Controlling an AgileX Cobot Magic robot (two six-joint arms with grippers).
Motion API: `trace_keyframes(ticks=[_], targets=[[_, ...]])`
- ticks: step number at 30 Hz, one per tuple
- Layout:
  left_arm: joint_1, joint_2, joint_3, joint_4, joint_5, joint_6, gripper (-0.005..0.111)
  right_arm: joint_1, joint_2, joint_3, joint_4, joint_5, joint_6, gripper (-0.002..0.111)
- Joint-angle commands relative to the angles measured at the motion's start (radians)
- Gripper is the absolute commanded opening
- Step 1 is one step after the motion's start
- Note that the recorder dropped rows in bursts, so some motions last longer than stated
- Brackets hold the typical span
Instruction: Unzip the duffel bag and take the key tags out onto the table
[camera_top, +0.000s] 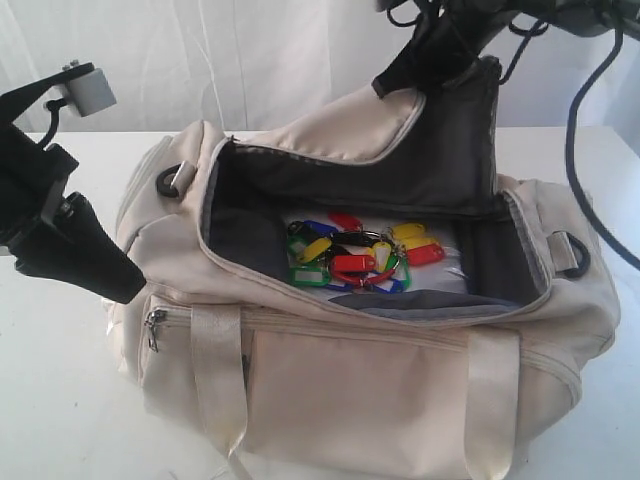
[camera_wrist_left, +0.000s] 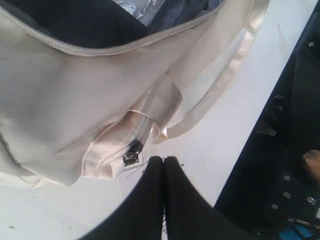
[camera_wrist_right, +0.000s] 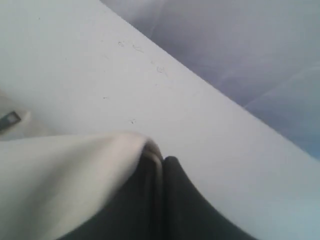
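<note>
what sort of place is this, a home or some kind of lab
Most likely a robot lab or test bench, not a home: a plain white table, a plain white curtain behind it, and black robot arms with loose cables around a duffel bag.

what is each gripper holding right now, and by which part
The right gripper pinches the duffel bag by the edge of its opened top flap, holding it up. The left gripper is shut on nothing.

A white curtain (camera_top: 200, 60) forms the backdrop, with vertical folds. A black cable (camera_top: 571, 140) hangs in front of it at the right of the exterior view.
</note>
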Motion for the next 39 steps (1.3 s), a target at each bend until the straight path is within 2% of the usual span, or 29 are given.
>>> trace_keyframes(ticks=[1, 3, 5, 8, 11, 12, 13, 18, 22, 23, 24, 27, 30, 34, 39], targets=[[-0.004, -0.012, 0.009, -0.022, 0.027, 0.003, 0.0, -0.099, 0.066, -0.047, 0.214, 0.002, 0.066, 0.0], [-0.004, -0.012, 0.009, -0.022, 0.031, 0.003, 0.0, -0.129, 0.088, -0.047, 0.238, 0.011, 0.101, 0.002], [-0.004, -0.012, 0.009, -0.022, 0.033, 0.003, 0.0, -0.148, 0.098, -0.047, 0.252, 0.049, 0.105, 0.01], [-0.004, -0.012, 0.009, -0.022, 0.035, 0.003, 0.0, -0.162, 0.102, -0.047, 0.263, 0.101, 0.105, 0.037], [-0.004, -0.012, 0.009, -0.024, 0.036, 0.003, 0.0, -0.162, 0.085, -0.05, 0.264, 0.12, 0.103, 0.072], [-0.004, -0.012, 0.009, -0.028, 0.037, 0.003, 0.0, -0.162, 0.074, -0.054, 0.266, 0.12, 0.103, 0.077], [-0.004, -0.012, 0.009, -0.031, 0.037, 0.003, 0.0, -0.162, 0.06, -0.062, 0.271, 0.123, 0.103, 0.078], [-0.004, -0.012, 0.009, -0.044, 0.047, 0.003, 0.0, -0.159, -0.035, -0.082, 0.345, 0.159, 0.06, 0.07], [-0.004, -0.012, 0.009, -0.044, 0.054, 0.003, 0.0, -0.159, -0.11, -0.082, 0.523, 0.374, -0.083, 0.06], [-0.004, -0.012, 0.009, -0.044, 0.056, 0.003, 0.0, -0.156, -0.118, -0.082, 0.56, 0.468, -0.097, 0.054], [-0.004, -0.012, 0.009, -0.044, 0.056, 0.003, 0.0, -0.149, -0.117, -0.082, 0.582, 0.484, -0.106, 0.049], [-0.004, -0.012, 0.009, -0.046, 0.056, 0.003, 0.0, -0.109, -0.136, -0.005, 0.581, 0.484, -0.105, 0.027], [-0.004, -0.012, 0.009, -0.046, 0.056, 0.007, 0.0, -0.036, -0.138, 0.091, 0.588, 0.484, -0.224, 0.002], [-0.004, -0.012, 0.009, -0.046, 0.056, 0.012, 0.0, 0.094, -0.128, 0.2, 0.586, 0.484, -0.402, 0.0], [-0.004, -0.012, 0.009, -0.05, 0.056, 0.018, 0.0, 0.203, -0.112, 0.222, 0.515, 0.484, -0.452, 0.0]])
